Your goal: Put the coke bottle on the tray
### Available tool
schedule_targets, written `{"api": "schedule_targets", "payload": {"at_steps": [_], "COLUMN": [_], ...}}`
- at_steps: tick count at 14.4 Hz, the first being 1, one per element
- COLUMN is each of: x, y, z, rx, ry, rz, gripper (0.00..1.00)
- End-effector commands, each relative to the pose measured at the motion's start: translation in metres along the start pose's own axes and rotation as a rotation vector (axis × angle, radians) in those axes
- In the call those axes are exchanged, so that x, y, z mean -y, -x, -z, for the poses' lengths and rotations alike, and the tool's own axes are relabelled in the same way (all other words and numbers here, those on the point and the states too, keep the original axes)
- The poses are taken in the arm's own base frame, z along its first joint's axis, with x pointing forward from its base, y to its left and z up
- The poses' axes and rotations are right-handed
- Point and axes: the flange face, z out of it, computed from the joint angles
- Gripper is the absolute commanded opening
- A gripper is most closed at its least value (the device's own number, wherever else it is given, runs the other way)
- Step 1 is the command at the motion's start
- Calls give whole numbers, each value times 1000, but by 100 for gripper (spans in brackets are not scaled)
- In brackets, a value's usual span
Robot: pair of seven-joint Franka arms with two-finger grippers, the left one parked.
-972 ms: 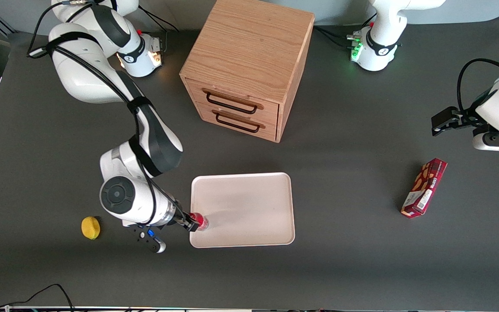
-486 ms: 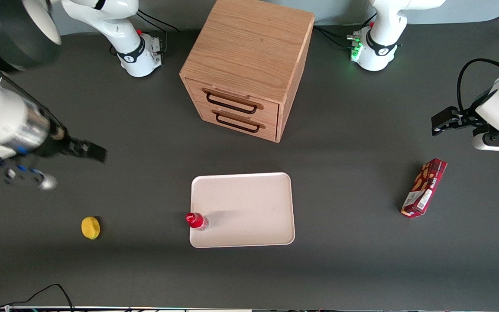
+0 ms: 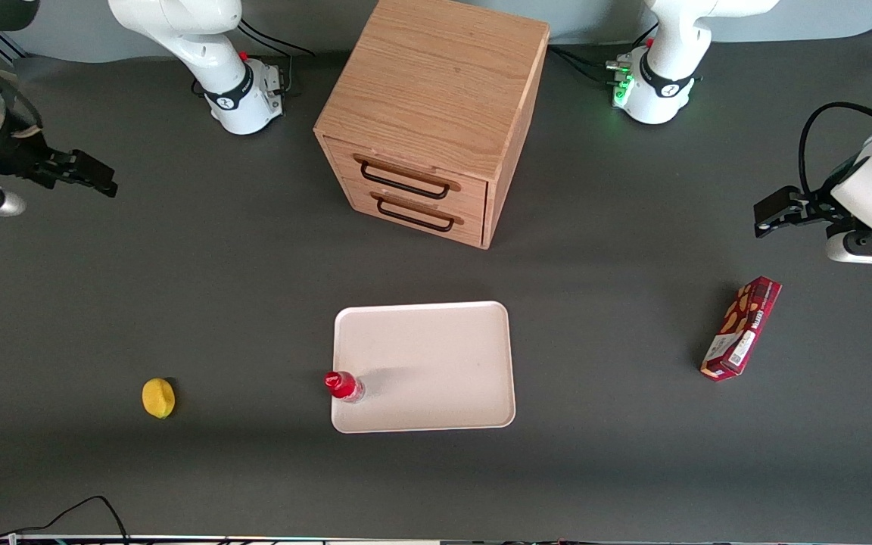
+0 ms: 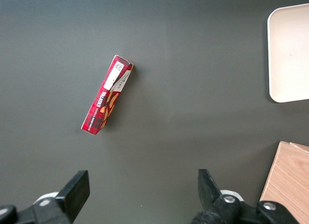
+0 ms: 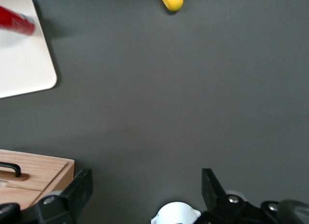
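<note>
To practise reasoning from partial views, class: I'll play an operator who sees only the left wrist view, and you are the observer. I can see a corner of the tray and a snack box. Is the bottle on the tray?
Observer: Yes. The bottle stands on the tray, right at its edge toward the working arm's end.
Operator: Where is the gripper?
Observer: The gripper hangs open over the table toward the working arm's end, well apart from the bottle and holding nothing.

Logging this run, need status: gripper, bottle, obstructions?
Gripper open, raised at working arm's table end. Small red coke bottle upright on cream-white tray, at rim. Nothing obstructing.
</note>
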Motion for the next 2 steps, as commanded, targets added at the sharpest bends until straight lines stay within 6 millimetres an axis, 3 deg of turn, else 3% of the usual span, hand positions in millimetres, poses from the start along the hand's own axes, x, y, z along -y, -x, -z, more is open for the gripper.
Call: {"api": "schedule_targets", "payload": {"at_steps": [1,2], "x": [4,6], "y": [10,5], "z": [9,15], "rx": [-18,-6], "ry": [-55,-64], "rz": [-11,-47], "gripper": [100,100]}}
